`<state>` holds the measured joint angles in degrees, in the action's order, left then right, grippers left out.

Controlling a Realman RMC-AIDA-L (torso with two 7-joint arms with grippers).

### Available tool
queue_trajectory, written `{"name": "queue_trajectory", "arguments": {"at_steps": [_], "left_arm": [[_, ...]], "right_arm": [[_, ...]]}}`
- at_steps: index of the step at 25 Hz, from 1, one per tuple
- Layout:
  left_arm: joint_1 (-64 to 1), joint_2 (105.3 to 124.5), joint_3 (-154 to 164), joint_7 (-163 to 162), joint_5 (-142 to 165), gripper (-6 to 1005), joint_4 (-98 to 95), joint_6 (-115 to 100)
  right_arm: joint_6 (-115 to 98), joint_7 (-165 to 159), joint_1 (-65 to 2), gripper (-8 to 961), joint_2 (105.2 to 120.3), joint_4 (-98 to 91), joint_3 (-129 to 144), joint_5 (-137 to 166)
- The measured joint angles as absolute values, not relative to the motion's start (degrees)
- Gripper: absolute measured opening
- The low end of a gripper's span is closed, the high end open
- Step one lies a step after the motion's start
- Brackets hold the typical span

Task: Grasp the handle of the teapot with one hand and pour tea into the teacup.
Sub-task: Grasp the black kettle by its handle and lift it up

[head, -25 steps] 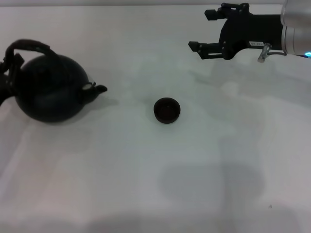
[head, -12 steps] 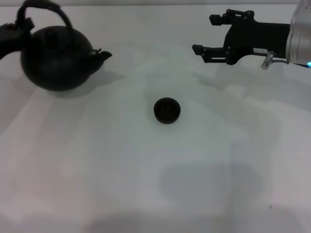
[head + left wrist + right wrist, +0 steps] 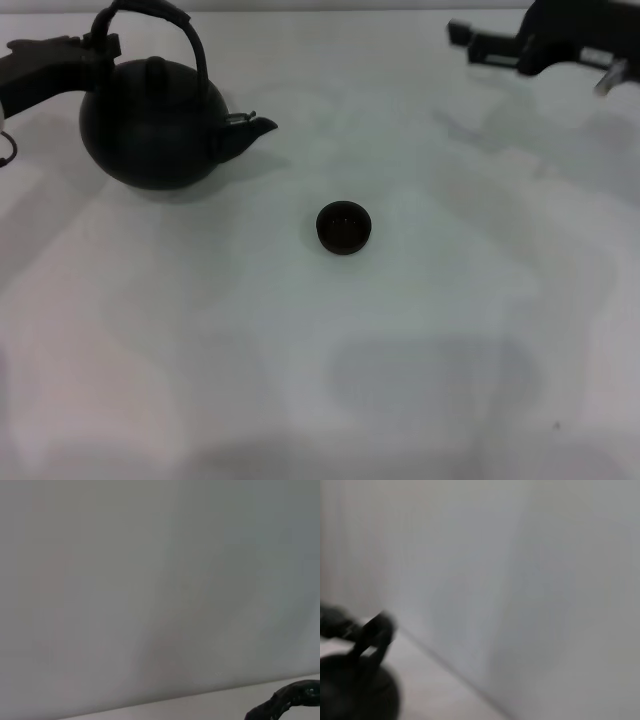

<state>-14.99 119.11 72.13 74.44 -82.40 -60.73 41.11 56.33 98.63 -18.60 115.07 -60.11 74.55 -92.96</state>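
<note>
In the head view the left hand [image 3: 100, 45] reaches in from the far left edge and is closed on the handle [image 3: 160, 25] of the teapot [image 3: 155, 125], at the left side of the arch; the black teapot hangs upright at the far left of the white tabletop [image 3: 400, 340], with its shadow just under it, and its short spout [image 3: 250, 130] points toward the right; the teacup [image 3: 344, 227] stands alone near the middle of the tabletop, to the right of the spout and nearer to the robot, well apart from the pot; the right hand [image 3: 470, 40] is at the far right corner, above the tabletop, holding nothing, its fingers [image 3: 490, 45] apart; the left wrist view shows mostly a pale wall and one dark piece of the handle [image 3: 290, 700] at the edge; the right wrist view shows the teapot [image 3: 355, 690] blurred, far off, with its handle [image 3: 372, 635] over it.
</note>
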Motion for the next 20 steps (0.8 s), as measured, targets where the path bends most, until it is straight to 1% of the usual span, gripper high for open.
{"name": "queue_trajectory", "arguments": {"at_steps": [6,13,20], "left_arm": [[-12.4,119.12,78.5,60.9,-68.2,137,-70.7,38.8],[-11.8,119.09,84.3,44.8,-49.1,137,-78.8,38.7],[-12.1,119.09,89.2,35.5,-38.2,137,-82.8,39.4]], "right_arm": [[60.0,98.5,-17.9,844,114.98,-59.1,65.5,-97.7],[68.1,98.3,-18.4,844,114.96,-54.7,51.9,-99.6],[69.4,98.2,-18.3,844,114.96,-52.9,49.0,-99.8]]}}
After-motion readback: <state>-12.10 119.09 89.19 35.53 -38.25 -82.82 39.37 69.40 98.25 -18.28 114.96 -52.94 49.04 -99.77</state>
